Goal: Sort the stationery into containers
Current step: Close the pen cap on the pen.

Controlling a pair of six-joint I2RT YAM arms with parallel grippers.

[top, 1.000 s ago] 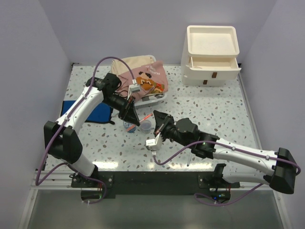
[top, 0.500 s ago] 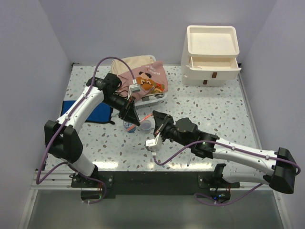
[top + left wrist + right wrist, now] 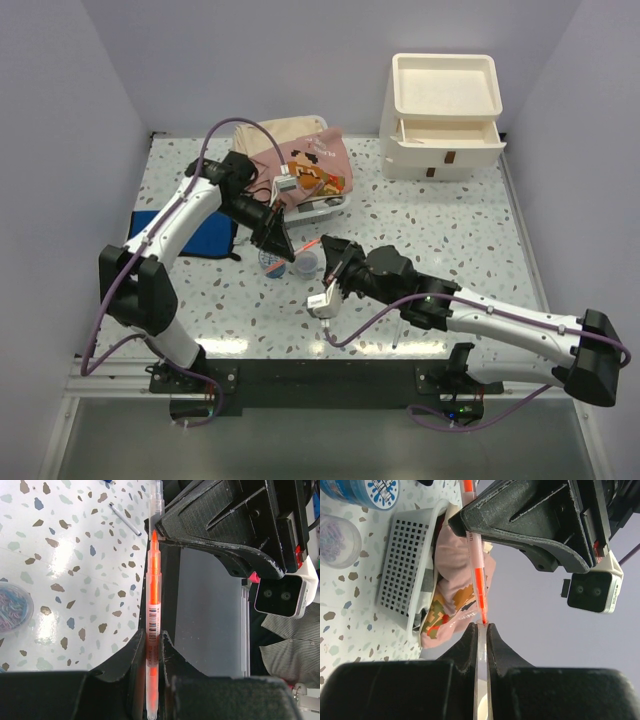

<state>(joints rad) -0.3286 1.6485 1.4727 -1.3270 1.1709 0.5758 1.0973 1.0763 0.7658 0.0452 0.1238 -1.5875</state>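
Centre of the overhead view: the left gripper point(image 3: 152, 642) and the right gripper point(image 3: 482, 630) are meeting above the table point(image 3: 450, 230), both gripping 1 orange pen point(image 3: 153, 595). The left jaws are clamping the barrel near its rear end, just past the barcode label. The right jaws are pinching the clear cap point(image 3: 156, 497) at the other end, where the orange tip is reaching the cap's mouth; how far the cap is seated cannot be told. The pen is hanging in the air between the 2 grippers, touching nothing else. Just below it in the overhead view, a blue tub and a small clear cup point(image 3: 305, 265) of paper clips are standing side by side on the table. The drawer unit point(image 3: 445, 110) is standing at the upper right, well apart from both grippers, with its upper drawer point(image 3: 445, 131) pulled partly out and the lower 1 shut. A basket point(image 3: 405, 565) of clothes is sitting at upper centre, beyond the left gripper.
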